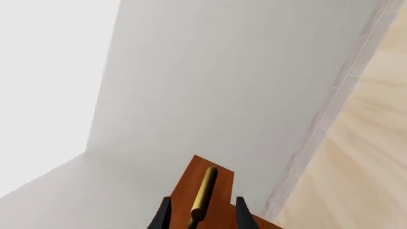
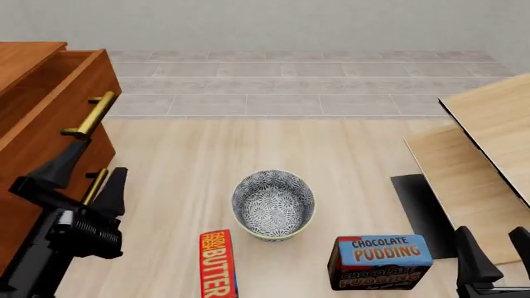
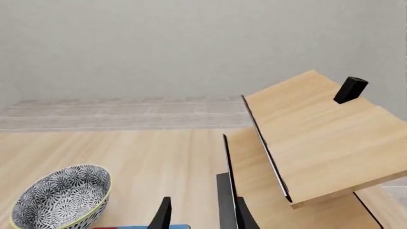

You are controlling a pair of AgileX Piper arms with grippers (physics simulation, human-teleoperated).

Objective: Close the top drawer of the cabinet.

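Observation:
The cabinet (image 2: 25, 57) stands at the far left of the front view. Its top drawer (image 2: 51, 108) is pulled out, its brass bar handle (image 2: 89, 115) slanting across the front. My left gripper (image 2: 101, 158) is open just below that handle, fingers pointing up at it and not gripping anything. A lower drawer's brass handle (image 2: 94, 185) shows behind those fingers. In the left wrist view a reddish-brown drawer front (image 1: 181, 191) and brass bar (image 1: 204, 193) lie between the open left gripper (image 1: 203, 202) fingers. My right gripper (image 2: 494, 245) (image 3: 202, 218) is open and empty at the near right.
A patterned bowl (image 2: 273, 205) sits mid-table, with a red butter box (image 2: 217, 264) and a chocolate pudding box (image 2: 381, 261) nearer me. Pale wood boards (image 2: 488, 155) tilt up at the right over a dark mat (image 2: 418, 211).

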